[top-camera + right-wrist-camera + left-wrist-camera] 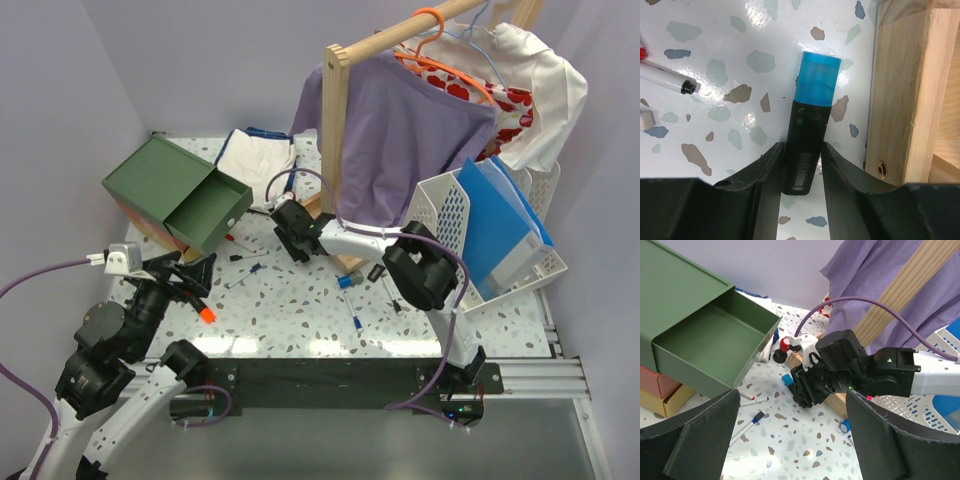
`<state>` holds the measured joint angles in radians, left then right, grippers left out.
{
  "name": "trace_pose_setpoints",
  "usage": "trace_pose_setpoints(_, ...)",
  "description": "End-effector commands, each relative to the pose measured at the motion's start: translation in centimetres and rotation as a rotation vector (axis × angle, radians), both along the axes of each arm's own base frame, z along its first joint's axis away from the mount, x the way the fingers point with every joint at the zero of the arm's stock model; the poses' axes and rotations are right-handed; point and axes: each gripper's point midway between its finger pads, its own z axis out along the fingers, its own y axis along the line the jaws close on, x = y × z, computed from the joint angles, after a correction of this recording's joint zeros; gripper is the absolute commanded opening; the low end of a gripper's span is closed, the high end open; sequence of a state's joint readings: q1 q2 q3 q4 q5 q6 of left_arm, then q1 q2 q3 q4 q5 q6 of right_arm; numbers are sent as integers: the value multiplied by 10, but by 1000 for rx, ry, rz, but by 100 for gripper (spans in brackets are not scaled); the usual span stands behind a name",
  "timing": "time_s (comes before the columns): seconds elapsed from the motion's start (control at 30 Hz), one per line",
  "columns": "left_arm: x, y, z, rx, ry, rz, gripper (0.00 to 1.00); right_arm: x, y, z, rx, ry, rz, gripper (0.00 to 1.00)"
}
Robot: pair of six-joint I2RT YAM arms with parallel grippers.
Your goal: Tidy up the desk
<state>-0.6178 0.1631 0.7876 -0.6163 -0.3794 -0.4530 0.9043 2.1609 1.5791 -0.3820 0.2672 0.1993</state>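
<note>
Desk (300,300), white and speckled, under both arms, strewn with pens and small bits. Down at the back of it, just beside the wooden rack foot (900,100): right gripper (802,147) drawn narrow around a blue-capped marker (815,85), one finger pressed to each side of the black barrel, marker flat on the surface. Over on the other side, left gripper (190,272) spread wide, holding nothing, hovering near the open green drawer box (175,195).

Now the worries. Gripping low on the barrel, far from the cap: likely to swing nose-down on the lift, or to squirt out from smooth fingers. Very tight against the wood too: could scrape or catch the rack foot with the outer finger and jog the whole clothes rail. Also worth watching, the purple shirt (400,120) hanging right above the forearm; could snag on the way up.

Hard to judge: firm pinch or mere touch, impossible to say from the wrist view. Tail end of the marker visible between the fingers. From overhead, marker wholly covered by the gripper. Small items around a white pen (665,77) too cropped to name.
</note>
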Motion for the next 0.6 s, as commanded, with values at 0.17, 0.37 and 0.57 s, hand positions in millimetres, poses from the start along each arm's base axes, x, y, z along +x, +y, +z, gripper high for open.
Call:
trace_pose_setpoints(0.17, -6, -1, 15, -40, -35, -20, 92, -30, -15, -53, -100, 185, 44, 55)
trace_pose_setpoints(0.37, -8, 1, 17, -53, -41, -17, 92, -32, -14, -59, -96, 215, 52, 59)
trace_pose_setpoints(0.57, -10, 2, 18, -59, -38, -19, 92, -40, -12, -64, -84, 274, 83, 30)
